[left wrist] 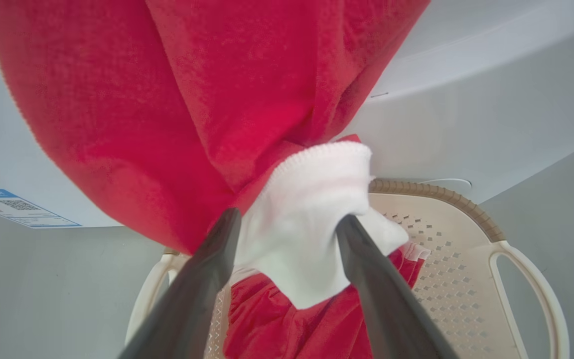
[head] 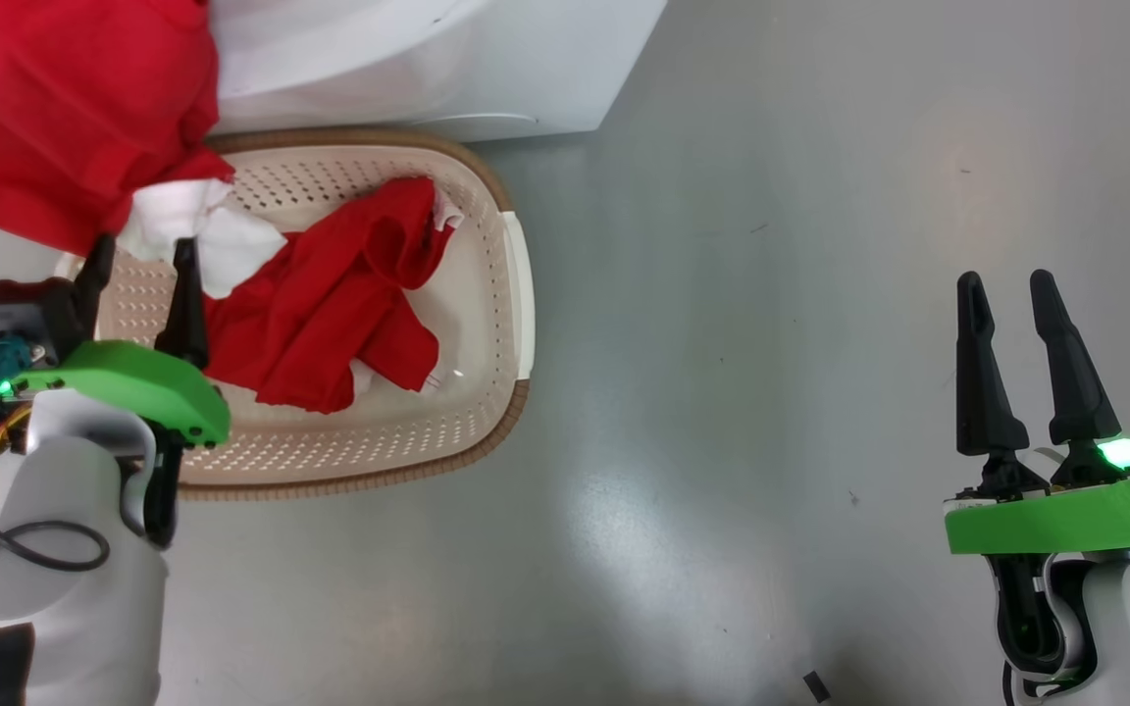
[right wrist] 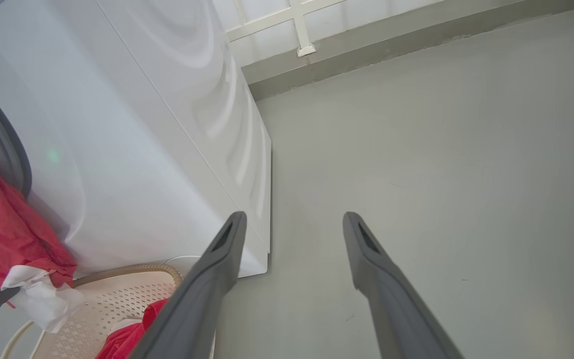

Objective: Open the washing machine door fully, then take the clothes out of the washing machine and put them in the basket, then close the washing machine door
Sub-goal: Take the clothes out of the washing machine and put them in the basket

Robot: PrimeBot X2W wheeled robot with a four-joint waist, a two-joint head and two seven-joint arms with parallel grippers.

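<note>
A: Over the left end of the basket [head: 518,294], where is the hanging garment [head: 65,108] against the left gripper [head: 141,257]?
B: Its white panel [left wrist: 312,214] sits right between the two fingers and seems to touch both. The fingers stand wide apart and aren't pinching it. The red cloth rises above them. In the right wrist view it spills from the opening of the washing machine [head: 487,69], down the white front.
A: And the other piece?
B: The second red garment [head: 339,304] lies crumpled inside the basket, just beside the left fingertips.
A: Anything crowding it?
B: The basket is close against the washer's base, and a blue label [left wrist: 15,207] shows on the machine's lower corner. The hanging cloth blocks much of the left wrist view.
A: The right gripper [head: 1006,284]?
B: Well apart over the grey floor [head: 771,343], fingers spread wide and empty.
</note>
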